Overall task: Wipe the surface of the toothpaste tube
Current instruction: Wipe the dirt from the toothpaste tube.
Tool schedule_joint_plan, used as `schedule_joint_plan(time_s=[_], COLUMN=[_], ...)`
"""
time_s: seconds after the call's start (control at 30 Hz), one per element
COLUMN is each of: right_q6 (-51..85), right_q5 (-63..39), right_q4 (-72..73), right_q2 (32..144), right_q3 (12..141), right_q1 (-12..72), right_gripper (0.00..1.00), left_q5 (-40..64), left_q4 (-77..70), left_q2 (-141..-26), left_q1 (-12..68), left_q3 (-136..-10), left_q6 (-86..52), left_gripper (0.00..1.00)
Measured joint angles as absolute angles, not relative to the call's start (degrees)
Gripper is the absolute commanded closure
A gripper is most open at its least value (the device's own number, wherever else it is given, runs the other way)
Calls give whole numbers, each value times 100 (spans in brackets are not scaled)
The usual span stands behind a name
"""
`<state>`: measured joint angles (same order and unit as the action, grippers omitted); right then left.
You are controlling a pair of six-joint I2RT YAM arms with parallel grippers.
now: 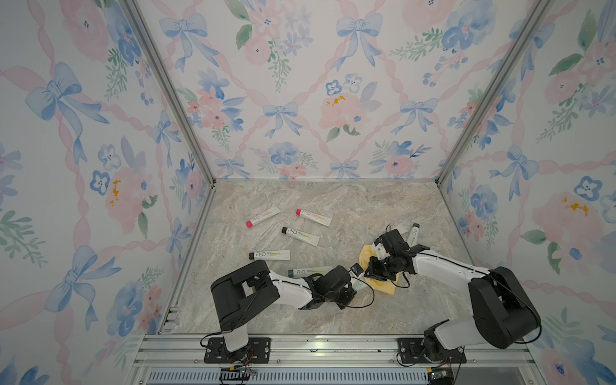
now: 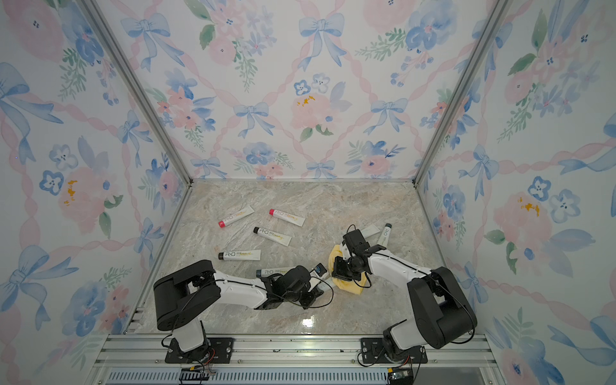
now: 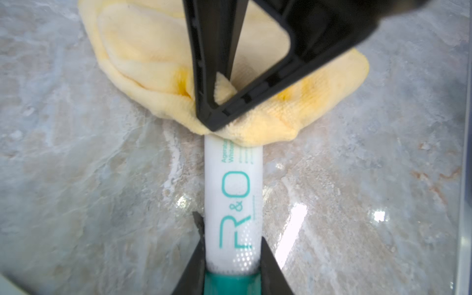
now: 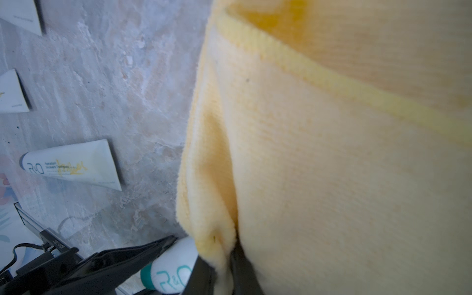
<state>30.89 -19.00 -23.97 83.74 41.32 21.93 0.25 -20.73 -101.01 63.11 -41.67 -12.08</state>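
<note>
The left gripper [image 3: 232, 258] is clamped on the toothpaste tube [image 3: 233, 204] at its shoulder, just past the teal cap. The tube lies along the marble counter [image 3: 76, 178], its far end tucked under the edge of the yellow cloth [image 3: 143, 58].

The right gripper [image 3: 213, 120] is pinched on a fold of that cloth, its tips pressed down where cloth meets tube.

The tube looks light, glossy and soft-walled — likely to dent or skid under rubbing — so the stiffer shoulder is the sensible hold. Whether it rests fully on the counter is hard to say, since the top views mostly hide it.
</note>
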Motion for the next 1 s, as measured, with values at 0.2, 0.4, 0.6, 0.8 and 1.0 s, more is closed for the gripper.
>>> schedule_joint_plan(time_s=[0.2, 0.4, 0.6, 0.8, 1.0], right_q6=[2995, 2952, 2967, 3050, 3041], right_q5=[-1481, -1356, -1212, -1509, -1710], right_q4=[-2630, -2611, -2606, -2644, -2687], right_q2=[8281, 8305, 8276, 8136, 8178], right_q3=[4058, 4066, 4128, 4125, 4125], right_q1=[1804, 2038, 2462, 2873, 2674], right_gripper=[87, 87, 86, 86, 87], left_q5=[34, 40, 40, 38, 40], left_q4=[-2071, -2069, -1973, -1964, -1966], left_q2=[-10101, -10101, -10062, -10055, -10055], left_q1=[6307, 6307, 6302, 6300, 6300], left_q3=[-4167, -4167, -4165, -4165, -4165], left_q6=[-1205, -1205, -1208, -1205, -1205], left_gripper=[75, 75, 75, 75, 74])
